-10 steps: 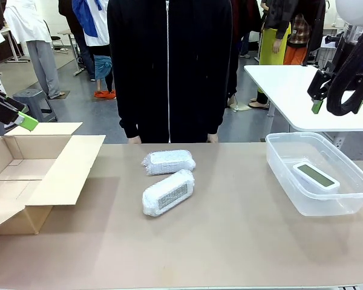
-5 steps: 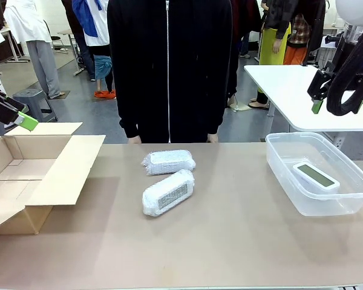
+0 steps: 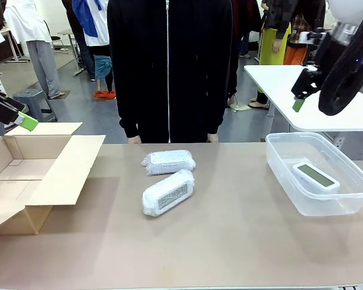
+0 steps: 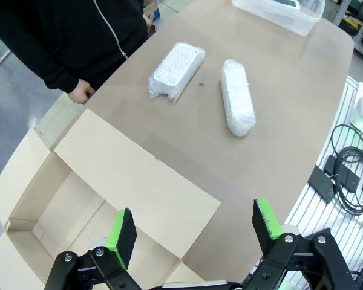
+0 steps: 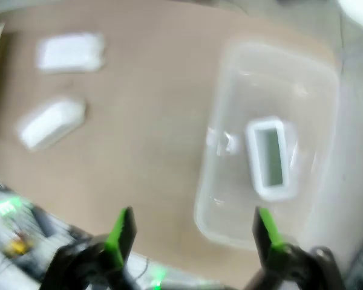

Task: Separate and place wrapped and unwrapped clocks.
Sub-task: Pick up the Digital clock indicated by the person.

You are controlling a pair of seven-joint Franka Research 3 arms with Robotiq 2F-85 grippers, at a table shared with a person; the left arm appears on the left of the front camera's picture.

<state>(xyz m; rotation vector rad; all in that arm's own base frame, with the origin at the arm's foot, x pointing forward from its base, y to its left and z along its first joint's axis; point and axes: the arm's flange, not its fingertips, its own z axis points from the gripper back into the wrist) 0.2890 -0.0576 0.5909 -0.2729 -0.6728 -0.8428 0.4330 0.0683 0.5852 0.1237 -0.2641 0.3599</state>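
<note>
The left gripper (image 4: 193, 228) and right gripper (image 5: 192, 228) are spread wide and empty. Ahead of the left one, past the open brown cardboard box (image 4: 139, 181) beneath it, an oblong bundle of translucent white bubble wrap (image 4: 238, 96) and a second bundle (image 4: 177, 69) lie apart. Either is best spanned across its narrow width. The bare white rectangular clock (image 5: 270, 158) is already in the clear plastic tub (image 5: 308, 78) under the right gripper.

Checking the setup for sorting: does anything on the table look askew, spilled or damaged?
Nothing stands out. The far wrapped clock and the near wrapped clock lie apart mid-table, and their wrap looks whole. The bare clock lies flat in the clear tub. The cardboard box stands open.
</note>
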